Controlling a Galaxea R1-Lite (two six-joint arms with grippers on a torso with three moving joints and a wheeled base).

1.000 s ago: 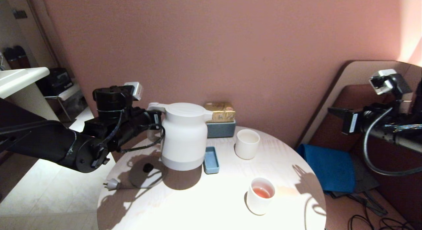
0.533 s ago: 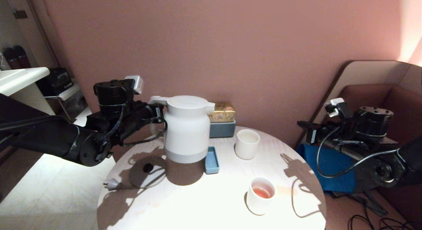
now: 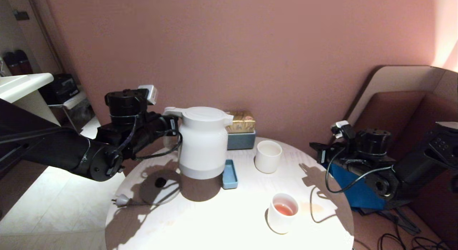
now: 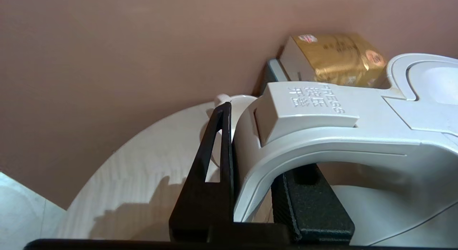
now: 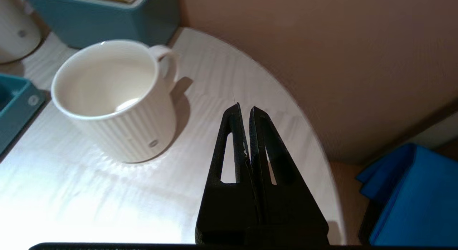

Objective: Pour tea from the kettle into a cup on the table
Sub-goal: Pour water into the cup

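Above table (image 3: 229,221): left claw (image 4: 250,171) gripping kettle (image 3: 202,142) handle.

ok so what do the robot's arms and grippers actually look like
Both arms are matte black, with thick rounded joint housings and loose black cables looping beside the wrists. A small white and grey camera block tops each wrist. The left gripper and right gripper have flat black triangular fingers with cut-out slots.

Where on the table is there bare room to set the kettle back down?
The table's near middle is bare, between the round base and the cup holding tea. The back is crowded: blue tray, boxes, ribbed mug. The left gripper holds the kettle lifted.
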